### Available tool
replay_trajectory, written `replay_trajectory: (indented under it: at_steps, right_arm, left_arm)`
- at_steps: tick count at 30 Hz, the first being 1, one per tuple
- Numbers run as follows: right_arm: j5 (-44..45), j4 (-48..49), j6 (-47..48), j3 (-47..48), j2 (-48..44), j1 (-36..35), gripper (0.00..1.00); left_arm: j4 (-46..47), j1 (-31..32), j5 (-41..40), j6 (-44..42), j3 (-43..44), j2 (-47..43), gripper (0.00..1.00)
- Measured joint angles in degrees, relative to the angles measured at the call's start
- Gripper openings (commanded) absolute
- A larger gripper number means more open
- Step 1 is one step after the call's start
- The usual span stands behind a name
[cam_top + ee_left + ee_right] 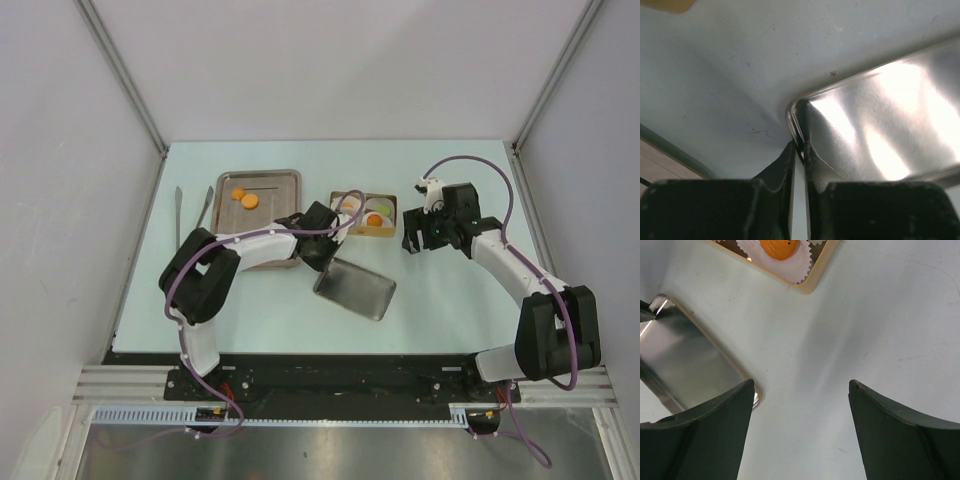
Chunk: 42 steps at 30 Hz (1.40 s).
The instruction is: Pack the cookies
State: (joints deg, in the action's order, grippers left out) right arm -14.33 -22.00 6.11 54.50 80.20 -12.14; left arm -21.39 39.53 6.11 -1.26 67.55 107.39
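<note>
– Steel on a pale table point(450, 300): what is at risk around the big tray point(285, 178)?

– Two orange cookies point(243, 198) lie on it, well apart from the box and not yet packed. The near corner is crossed by the left forearm, so the tray could be nudged and the cookies slid about.

– And the small tray point(880, 140)?

– Its corner rim is pinched between the nearly closed fingers of the left gripper point(800, 145) (only a thin edge is held). Polished metal is judged slippery. The tray could twist out of the pinch, swing, and be driven into the box just beyond it. Whether it is lifted cannot be told.

– The box point(810, 287), then?

– Orange and green cookies are seated there in white paper liners point(805, 267). If the box were struck, the cookies could be jolted out.

– Is the right gripper point(800, 382) a hazard?

– Its fingers are spread wide and nothing is held. It hangs over bare table near both the small tray and the box, so a clash of arms is possible.
</note>
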Motion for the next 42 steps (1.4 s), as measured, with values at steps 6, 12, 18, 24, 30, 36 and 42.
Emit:
replay_trajectory:
  at_steps: [6, 12, 18, 24, 30, 36, 42]
  right_arm:
    - [-0.22, 0.02, 0.07, -0.15, -0.04, 0.44, 0.80]
    - [-0.83, -0.02, 0.13, -0.17, -0.57, 1.09, 0.80]
    - [-2.95, -0.02, 0.22, -0.22, -2.93, 1.90, 0.86]
    - [-8.55, 0.15, 0.42, -0.28, -7.89, 2.21, 0.95]
    - [-16.13, 1.03, 1.11, -0.17, -12.09, 2.21, 1.00]
    - [-20.85, 1.14, 1.95, 0.76, -12.28, 2.14, 1.00]
    - [-24.94, 1.49, 2.08, 0.83, -12.26, 1.75, 1.00]
  left_arm:
    - [0.70, 0.46, -1.51, 0.37, 0.20, 0.26, 0.00]
    - [0.66, 0.76, -2.49, 0.35, 0.20, 0.04, 0.00]
    - [-0.68, 0.46, -3.04, 0.15, 0.20, -2.93, 0.00]
    - [0.28, -0.94, -3.19, -0.68, 0.66, -11.26, 0.00]
    - [3.61, -2.14, -3.37, -0.87, 2.58, -16.57, 0.00]
    - [6.14, -2.40, -2.93, -1.79, 2.71, -20.33, 0.00]
    - [8.44, -2.40, -2.93, -1.84, 2.62, -23.56, 0.00]
